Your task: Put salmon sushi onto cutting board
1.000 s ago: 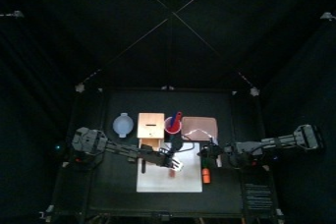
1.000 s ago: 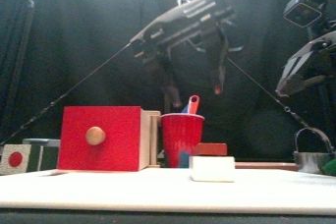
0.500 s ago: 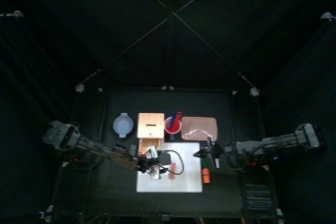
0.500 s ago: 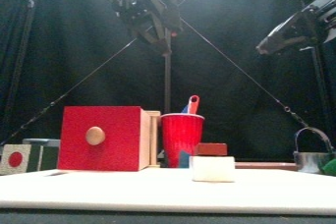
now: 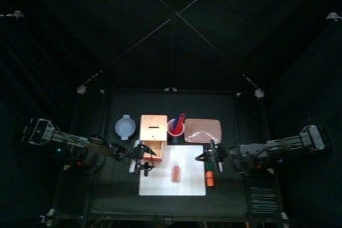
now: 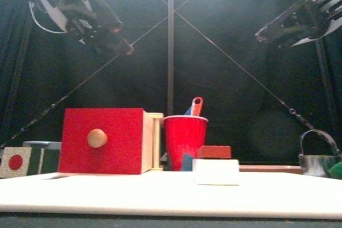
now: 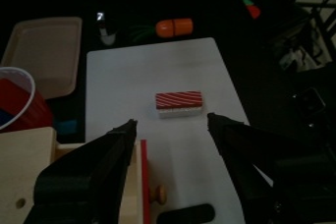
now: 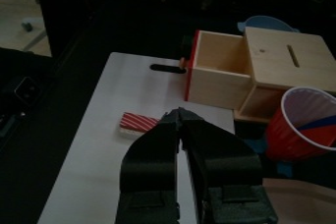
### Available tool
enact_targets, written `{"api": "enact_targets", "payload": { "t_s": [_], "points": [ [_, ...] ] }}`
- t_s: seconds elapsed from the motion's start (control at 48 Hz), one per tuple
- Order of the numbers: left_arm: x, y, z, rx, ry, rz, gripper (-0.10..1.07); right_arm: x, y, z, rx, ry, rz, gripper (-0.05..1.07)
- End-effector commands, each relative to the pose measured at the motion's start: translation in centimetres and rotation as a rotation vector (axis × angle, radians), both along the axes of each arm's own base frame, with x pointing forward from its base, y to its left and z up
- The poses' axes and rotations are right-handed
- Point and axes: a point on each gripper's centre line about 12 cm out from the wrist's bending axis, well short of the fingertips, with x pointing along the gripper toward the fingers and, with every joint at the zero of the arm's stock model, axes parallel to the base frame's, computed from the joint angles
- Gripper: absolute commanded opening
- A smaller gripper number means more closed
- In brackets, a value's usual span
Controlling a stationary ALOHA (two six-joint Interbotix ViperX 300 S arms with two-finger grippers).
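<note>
- Now: small oblong orange-red salmon sushi (image 7: 180,101) with whitish edge lies flat near the middle of the large white rectangular cutting board (image 7: 125,71), nothing touching it.
- Left black gripper (image 7: 174,135) hangs above the board, jaws spread wide, empty.
- Right black gripper (image 8: 180,130) hovers over the board's other side, jaws pressed together.
- Red plastic cup (image 8: 309,120) and tan wooden box (image 8: 250,66) stand beside the board; brighter orange oblong piece (image 7: 175,27) lies just off it.

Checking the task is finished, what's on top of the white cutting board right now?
Only the salmon sushi lies on the cutting board, flat and free of both grippers. Nothing else shows on it.
</note>
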Motion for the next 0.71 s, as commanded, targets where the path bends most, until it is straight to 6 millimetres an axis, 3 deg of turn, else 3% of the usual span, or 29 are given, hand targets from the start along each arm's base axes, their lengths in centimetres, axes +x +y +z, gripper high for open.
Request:
{"api": "enact_targets", "payload": {
  "t_s": [0.0,0.271,0.688],
  "points": [
    [-0.2,0.1,0.0,-0.010,-0.039,-0.028,0.94,0.2,0.0,0.7,0.002,-0.024,0.001,0.02],
    [-0.4,1.5,-0.2,-0.167,-0.055,0.079,0.94,-0.1,-0.1,0.0,0.000,-0.009,-0.005,0.02],
    [-0.5,2.0,-0.2,-0.167,-0.072,0.085,0.93,-0.4,-0.3,-0.8,-0.001,0.011,-0.008,0.02]
  ]
}}
